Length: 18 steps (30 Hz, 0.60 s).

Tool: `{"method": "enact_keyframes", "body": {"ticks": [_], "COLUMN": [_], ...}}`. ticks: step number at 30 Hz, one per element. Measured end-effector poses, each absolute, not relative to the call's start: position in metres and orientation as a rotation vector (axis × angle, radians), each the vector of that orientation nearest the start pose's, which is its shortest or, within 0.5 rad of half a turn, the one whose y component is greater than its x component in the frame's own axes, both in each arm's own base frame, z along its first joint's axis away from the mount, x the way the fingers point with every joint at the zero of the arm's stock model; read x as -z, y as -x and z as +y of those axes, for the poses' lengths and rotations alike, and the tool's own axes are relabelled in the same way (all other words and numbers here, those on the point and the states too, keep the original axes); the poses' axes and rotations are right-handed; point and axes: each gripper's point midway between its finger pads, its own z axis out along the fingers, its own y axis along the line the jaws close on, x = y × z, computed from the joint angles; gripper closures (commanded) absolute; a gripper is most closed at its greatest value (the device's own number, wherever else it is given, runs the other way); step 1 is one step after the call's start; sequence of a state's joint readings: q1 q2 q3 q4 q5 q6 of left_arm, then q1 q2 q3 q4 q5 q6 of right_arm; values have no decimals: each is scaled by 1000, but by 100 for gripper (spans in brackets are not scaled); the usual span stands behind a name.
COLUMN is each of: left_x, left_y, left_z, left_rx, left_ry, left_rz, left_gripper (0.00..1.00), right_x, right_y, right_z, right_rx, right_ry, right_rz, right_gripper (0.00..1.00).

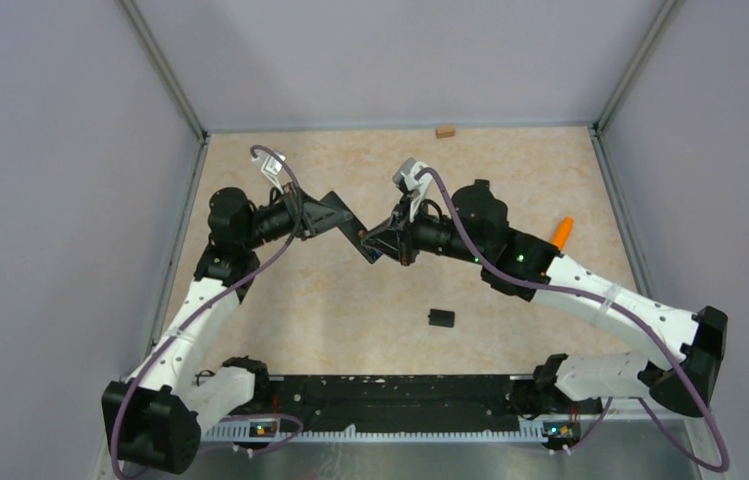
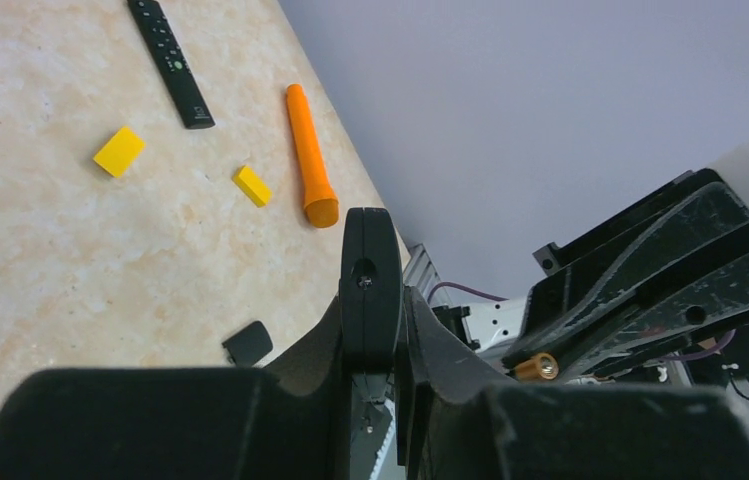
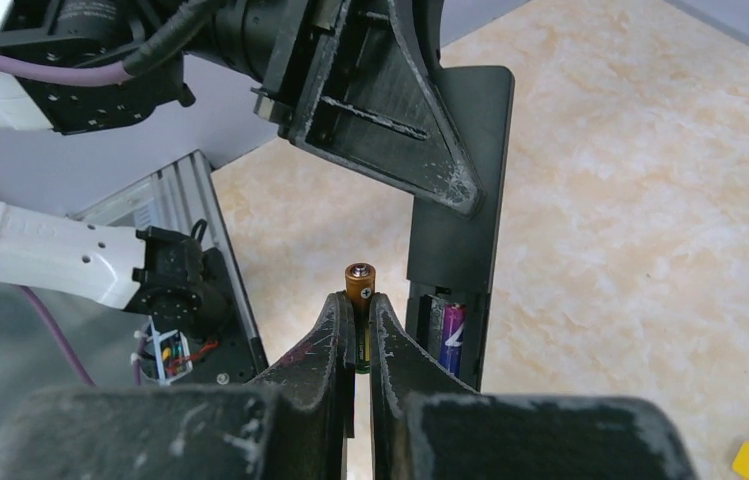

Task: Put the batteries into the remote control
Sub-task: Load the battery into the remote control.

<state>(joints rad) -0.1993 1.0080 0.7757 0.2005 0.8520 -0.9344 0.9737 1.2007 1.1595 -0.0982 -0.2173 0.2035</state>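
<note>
- Closest to the arm bases, a small black battery cover (image 1: 440, 318) lies alone on the table (image 1: 300, 330). It is probably set aside there so the remote's back stays open.
- Above the middle of the table the two arms meet tip to tip.
- The left gripper (image 1: 348, 225) is clamped on the remote (image 3: 450, 260). It holds the remote off the table with the open compartment (image 3: 430, 335) turned toward the other arm, which steadies it for loading.
- The right gripper (image 3: 358, 305) pinches a battery (image 3: 358, 282) between its closed fingers. The gold end with the plus mark sticks out past the tips, just beside the compartment. I judge the grip sits low on the cell so that the free end can be guided in.
- A second battery (image 3: 452, 338), purple-wrapped, sits in the far slot, and the slot beside it looks vacant. That makes two batteries in view, one seated and one held, so the loading looks about half done.
- Further out on the table lie a second remote (image 2: 170, 62), one orange stick (image 2: 308, 150), a yellow block (image 2: 118, 151) and a smaller yellow block (image 2: 251, 186). All are well apart from the grippers and play no part in this step.
- At the far edge rests a single tan block (image 1: 444, 130).
- In total there are two remotes, two batteries and one cover.
</note>
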Motion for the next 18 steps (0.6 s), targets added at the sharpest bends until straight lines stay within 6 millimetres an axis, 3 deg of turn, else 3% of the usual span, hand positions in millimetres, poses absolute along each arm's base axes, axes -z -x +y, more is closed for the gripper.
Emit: {"method": "enact_keyframes", "body": {"ticks": [18], "left_x": [-321], "left_y": [-251], "left_z": [-213], "left_rx": [1599], "left_ry": [-63], "left_rz": [1830], "left_gripper": [100], "right_x": [-312], "right_y": [-200], "right_z": [366], "right_rx": [-876], "right_ry": [864], "right_rz": [1655], "right_gripper": [100]}}
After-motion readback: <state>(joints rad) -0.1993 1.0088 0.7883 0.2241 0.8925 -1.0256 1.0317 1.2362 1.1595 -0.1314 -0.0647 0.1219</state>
